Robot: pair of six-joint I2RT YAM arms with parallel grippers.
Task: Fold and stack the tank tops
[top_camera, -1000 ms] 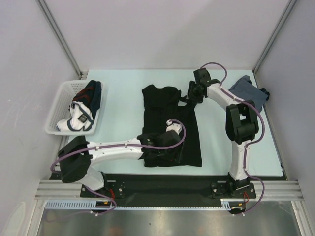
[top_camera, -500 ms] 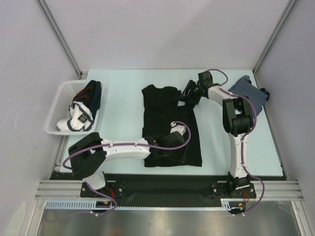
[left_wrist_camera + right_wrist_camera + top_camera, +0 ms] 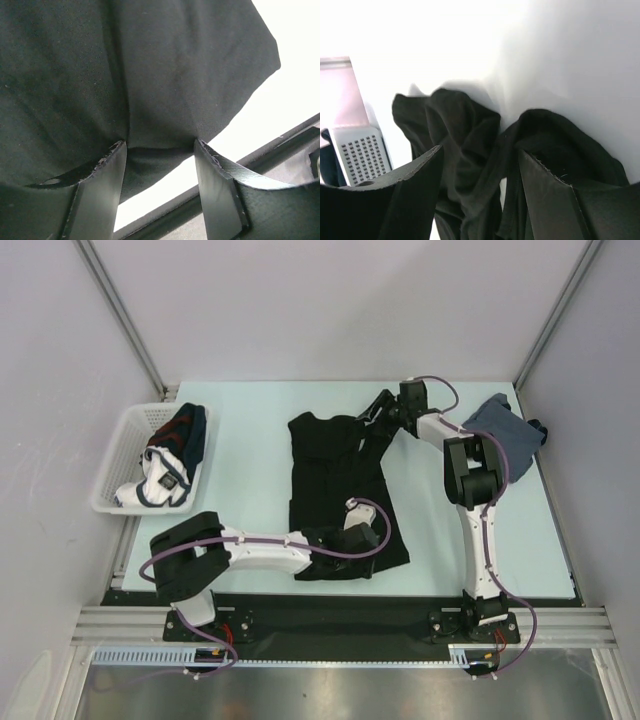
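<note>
The black tank top [image 3: 340,480] lies spread flat in the middle of the table, straps toward the back. My left gripper [image 3: 368,538] is low over its near right hem. In the left wrist view its jaws stand open [image 3: 160,145], tips touching the black cloth [image 3: 165,75] just inside the hem. My right gripper [image 3: 372,418] is at the top right strap. In the right wrist view it is open [image 3: 480,150] over the bunched black straps [image 3: 470,135]. The blue-grey tank top [image 3: 505,425] lies crumpled at the back right corner.
A white basket [image 3: 118,455] holding several other garments stands at the left edge of the table. The black front rail [image 3: 330,615] runs along the near edge, just in front of the hem; it also shows in the left wrist view [image 3: 280,150].
My left gripper has slid right and toward the near edge along the hem. My right gripper has reached further left and back to the strap, with the forearm stretched out.
</note>
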